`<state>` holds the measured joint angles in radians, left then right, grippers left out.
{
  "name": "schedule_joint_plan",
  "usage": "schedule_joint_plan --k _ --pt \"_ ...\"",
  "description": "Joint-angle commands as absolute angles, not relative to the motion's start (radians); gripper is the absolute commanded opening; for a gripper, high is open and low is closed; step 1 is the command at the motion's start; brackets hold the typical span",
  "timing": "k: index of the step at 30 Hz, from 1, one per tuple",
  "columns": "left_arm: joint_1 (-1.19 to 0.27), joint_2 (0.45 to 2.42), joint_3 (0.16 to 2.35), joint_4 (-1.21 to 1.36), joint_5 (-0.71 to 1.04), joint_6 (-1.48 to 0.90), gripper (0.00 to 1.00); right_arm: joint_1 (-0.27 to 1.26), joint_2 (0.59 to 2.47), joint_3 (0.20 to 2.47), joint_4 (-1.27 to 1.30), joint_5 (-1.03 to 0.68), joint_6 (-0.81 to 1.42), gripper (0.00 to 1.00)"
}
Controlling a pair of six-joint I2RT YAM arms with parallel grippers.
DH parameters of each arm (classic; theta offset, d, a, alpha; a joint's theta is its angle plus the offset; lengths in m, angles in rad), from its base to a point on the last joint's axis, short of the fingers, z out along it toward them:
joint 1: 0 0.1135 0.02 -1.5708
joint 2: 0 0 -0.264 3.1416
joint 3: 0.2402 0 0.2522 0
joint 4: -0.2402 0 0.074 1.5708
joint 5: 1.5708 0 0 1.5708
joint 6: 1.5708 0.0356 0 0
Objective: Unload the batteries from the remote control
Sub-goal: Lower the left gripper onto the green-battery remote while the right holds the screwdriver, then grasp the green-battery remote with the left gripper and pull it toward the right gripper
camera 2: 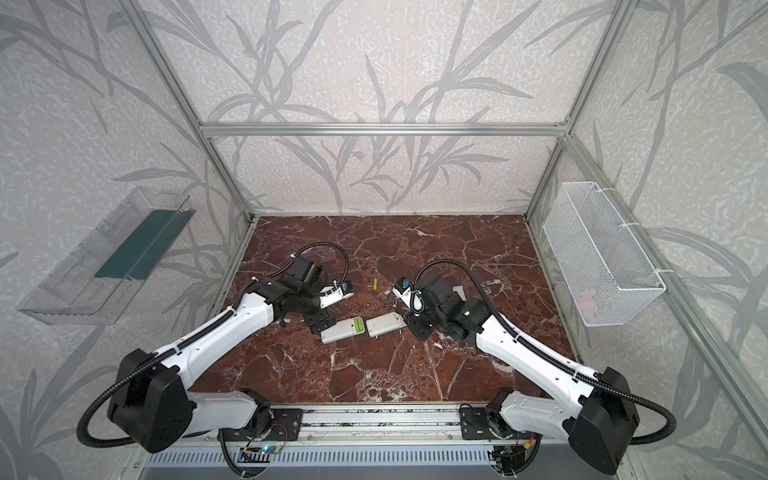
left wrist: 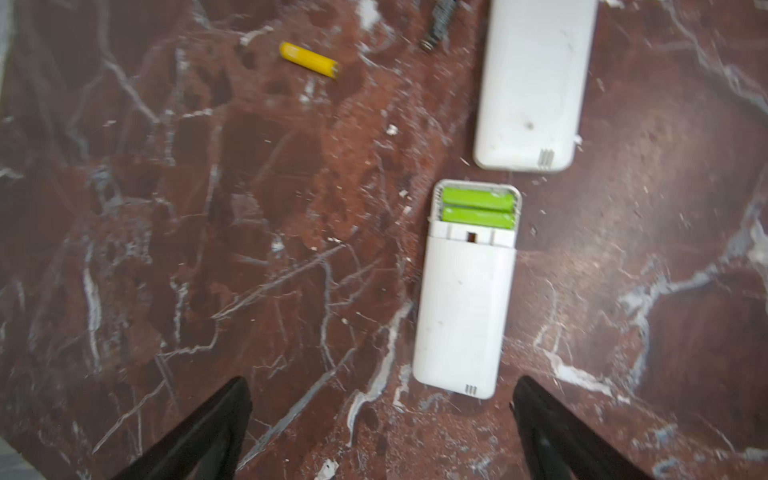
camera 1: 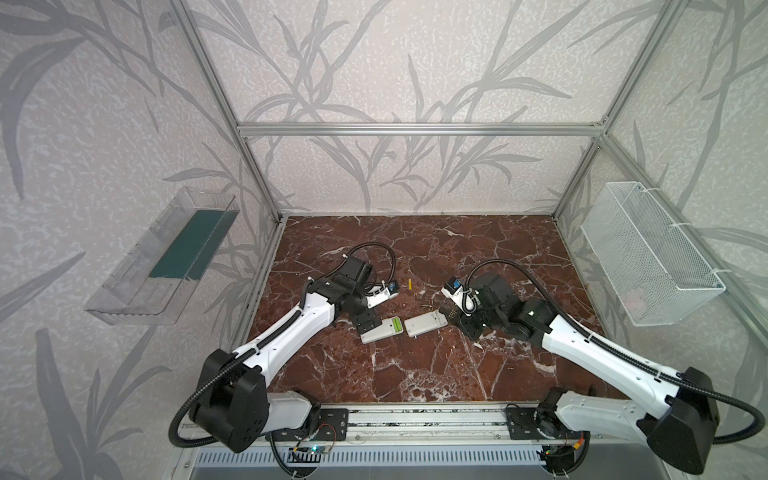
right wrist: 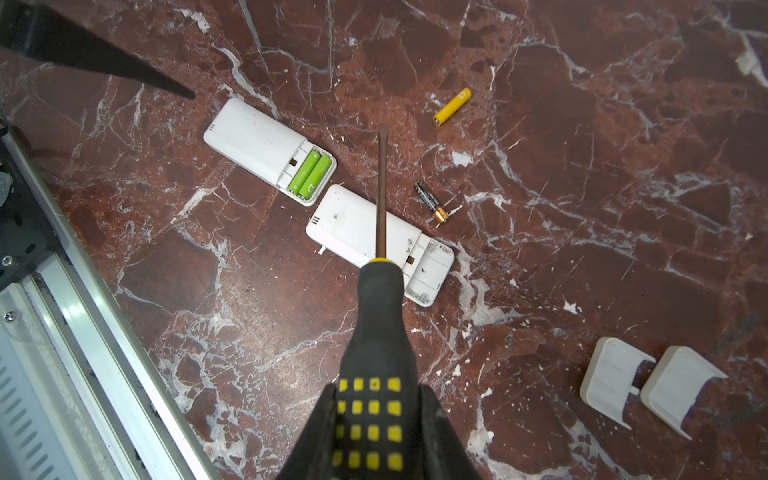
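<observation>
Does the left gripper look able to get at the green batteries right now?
Probably yes: the left gripper is open and empty, and the green batteries lie uncovered in their remote, with nothing between.

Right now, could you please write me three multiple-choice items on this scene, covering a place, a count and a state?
1. Where does the yellow battery lie?
A) inside a remote
B) loose on the table
C) in the wire basket

2. How many green batteries sit in the open remote?
A) one
B) four
C) two

3. What state is the right claw in?
A) shut on the screwdriver
B) open and empty
C) shut on a battery

Answers: 1 B, it rests on bare marble, touching nothing; 2 C, two cells lie side by side in the compartment; 3 A, it clamps the black-and-yellow handle.
</observation>
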<state>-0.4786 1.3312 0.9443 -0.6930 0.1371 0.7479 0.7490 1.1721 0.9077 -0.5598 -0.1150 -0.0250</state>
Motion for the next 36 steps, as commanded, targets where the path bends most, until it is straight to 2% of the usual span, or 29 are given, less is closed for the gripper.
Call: schedule_joint_plan --k 1,13,22,27,36 --pt "-0.507 1.348 0.916 -0.779 0.134 0.835 0.98 0.756 1.174 0.939 -0.588 -0.140 0.006 0.00" --pt "-0.517 1.447 0.887 -0.727 0.171 0.818 0.95 0.779 1.190 0.944 -0.592 -0.140 0.055 0.00" --pt "-0.535 1.559 0.903 -0.661 0.162 0.777 0.87 0.779 1.165 0.921 -0.562 -0.136 0.061 0.00" --pt "-0.540 1.614 0.911 -0.645 0.138 0.759 0.78 0.779 1.147 0.910 -0.557 -0.126 0.054 0.00" --pt "-0.547 1.658 0.914 -0.625 0.123 0.751 0.54 0.779 1.118 0.895 -0.563 -0.111 0.048 0.00"
